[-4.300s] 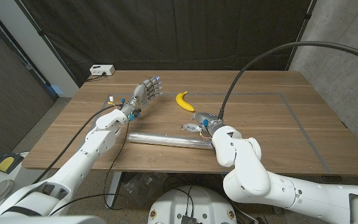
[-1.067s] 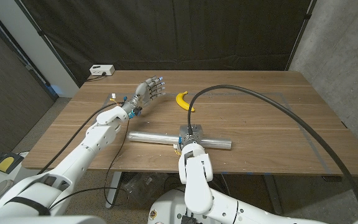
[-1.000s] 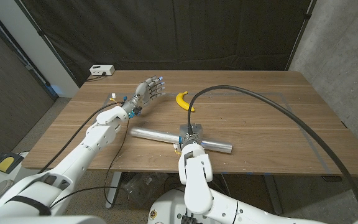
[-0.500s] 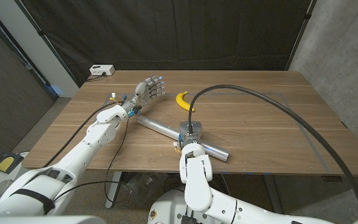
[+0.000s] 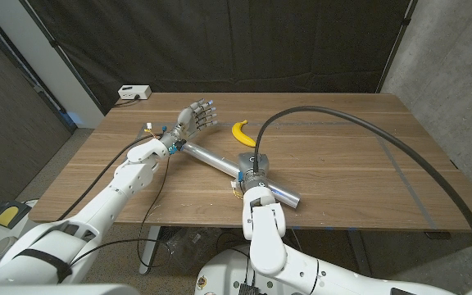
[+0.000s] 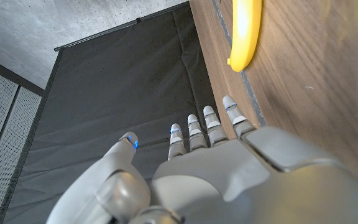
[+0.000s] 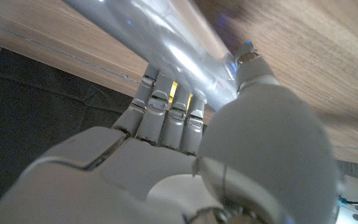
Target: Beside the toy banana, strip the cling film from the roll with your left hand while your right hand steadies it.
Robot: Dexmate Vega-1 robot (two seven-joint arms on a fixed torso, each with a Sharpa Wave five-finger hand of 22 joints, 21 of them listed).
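Note:
The cling film roll (image 5: 209, 156), a long shiny tube, lies slantwise on the wooden table (image 5: 367, 164), one end near my left wrist, the other toward the front edge. My right hand (image 5: 251, 167) grips it around its middle; in the right wrist view its fingers (image 7: 166, 106) wrap the roll (image 7: 160, 31). The yellow toy banana (image 5: 242, 132) lies just beyond the roll. My left hand (image 5: 197, 117) hovers with fingers spread, left of the banana, above the roll's far end and holding nothing. The left wrist view shows the left hand (image 6: 216, 168) with the banana (image 6: 245, 31) ahead of its fingertips.
A white box (image 5: 133, 93) sits at the table's back left corner. A thick black cable (image 5: 342, 123) arcs over the right half of the table. Faint tape lines (image 5: 400, 168) mark the table on the right. A dark curtain hangs behind.
My right hand has swung the roll from lying crosswise to slanted, its left end now up near my left wrist. The left hand has barely moved.

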